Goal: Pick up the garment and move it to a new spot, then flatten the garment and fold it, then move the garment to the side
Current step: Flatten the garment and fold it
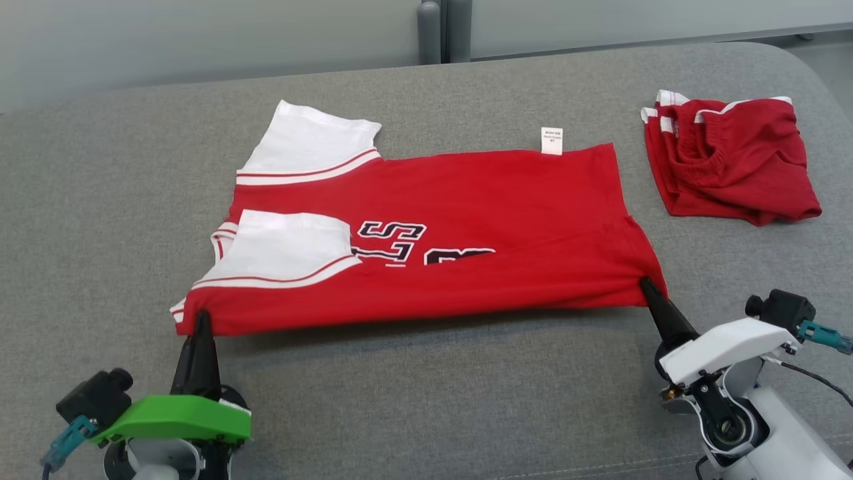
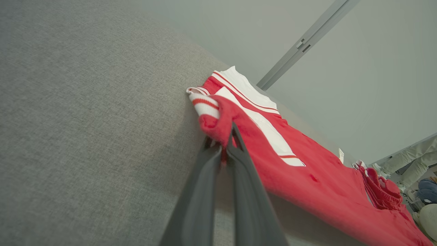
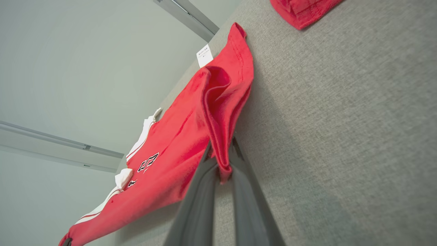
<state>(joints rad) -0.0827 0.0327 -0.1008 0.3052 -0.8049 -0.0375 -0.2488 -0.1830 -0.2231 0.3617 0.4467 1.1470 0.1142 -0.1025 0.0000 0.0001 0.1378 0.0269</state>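
The left gripper (image 1: 202,319) is pinching the shirt (image 1: 466,220) at its near collar-end corner, fingers clamped together on a bunch of red cloth and striped trim. The right gripper (image 1: 645,285) is likewise clamped on the near hem corner, with a fold of cloth pressed between its fingers; it is sitting nearer the robot than the folded red pile (image 1: 730,163) and a little to the pile's left. The shirt is lying stretched across the grey surface (image 1: 426,400), left of the pile and apart from it, only its near sleeve turned in on top, the far sleeve sticking out, and its near edge hanging slightly off the surface between the two grips.

Judging by this, the folding step is under way, with the move to the side not yet begun. The next move is probably calling for both arms moving together and pulling the near edge toward the robot, keeping the cloth taut and level so that the near sleeve is not sliding out.
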